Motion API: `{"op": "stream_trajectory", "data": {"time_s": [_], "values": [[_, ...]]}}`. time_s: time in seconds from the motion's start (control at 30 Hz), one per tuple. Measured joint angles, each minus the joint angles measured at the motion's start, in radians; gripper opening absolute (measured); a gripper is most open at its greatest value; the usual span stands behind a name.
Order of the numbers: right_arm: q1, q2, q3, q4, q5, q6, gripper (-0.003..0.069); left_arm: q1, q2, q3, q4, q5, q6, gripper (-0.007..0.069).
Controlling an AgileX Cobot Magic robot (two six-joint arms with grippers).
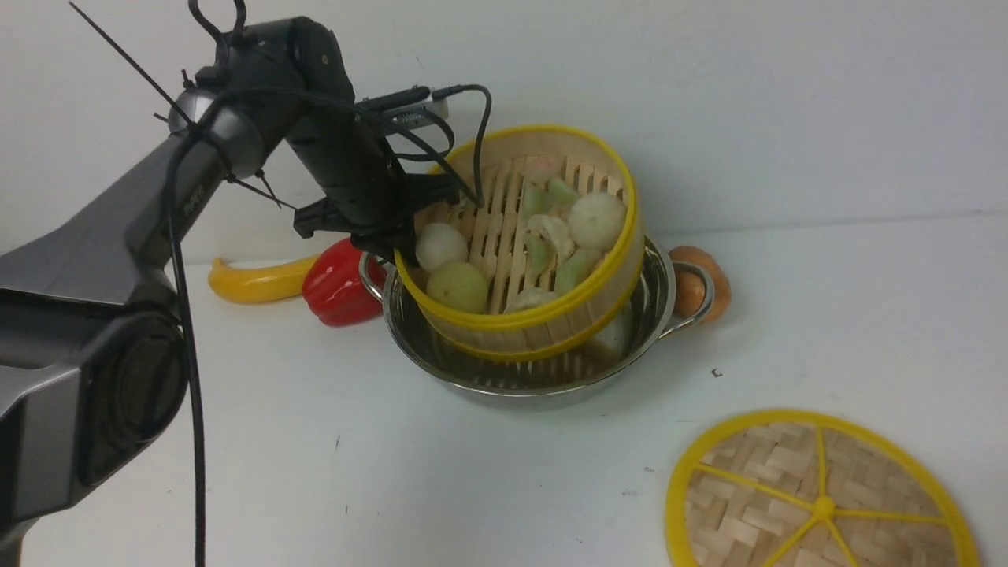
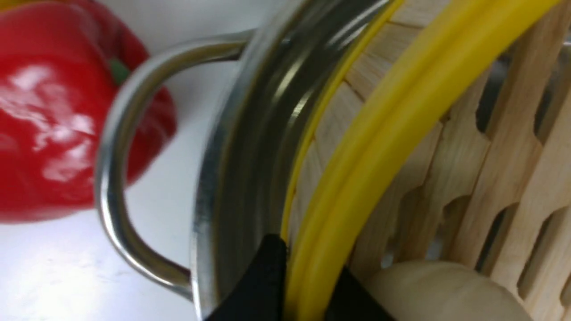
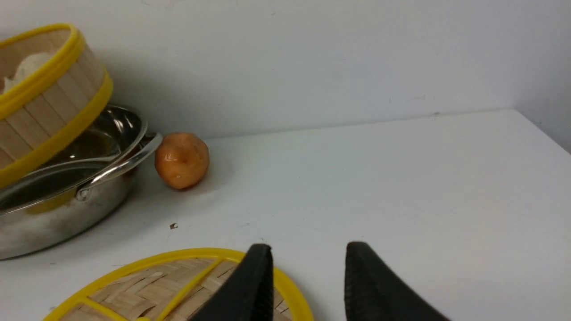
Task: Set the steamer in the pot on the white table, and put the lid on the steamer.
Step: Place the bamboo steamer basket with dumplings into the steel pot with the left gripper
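The steamer (image 1: 520, 236), a bamboo basket with yellow rims holding buns and green pieces, hangs tilted toward me, its lower edge inside the pot (image 1: 535, 378). My left gripper (image 1: 402, 252) is shut on the steamer's left rim; in the left wrist view its black fingers (image 2: 263, 276) pinch the yellow rim (image 2: 379, 147) next to the pot's wall (image 2: 250, 133). The lid (image 1: 819, 496) lies flat on the white table (image 1: 394, 472) at the near right. In the right wrist view my right gripper (image 3: 308, 249) stands open over the lid's edge (image 3: 178, 285), holding nothing.
A red pepper (image 1: 342, 283) and a yellow vegetable (image 1: 256, 279) lie left of the pot, close to its handle (image 2: 116, 178). An orange-brown round fruit (image 3: 182, 159) sits by the pot's right handle. A white wall stands close behind.
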Motion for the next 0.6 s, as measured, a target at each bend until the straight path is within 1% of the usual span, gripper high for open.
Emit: {"op": "stream_trajectory", "data": {"time_s": [0.2,0.6], "values": [[0.000,0.000,0.000,0.000,0.000,0.000,0.0243,0.000,0.004,-0.001,0.019,0.000,0.001,0.0030],[0.000,0.000,0.000,0.000,0.000,0.000,0.0243,0.000,0.023,-0.001,0.039,-0.001,0.054,0.0030]]}}
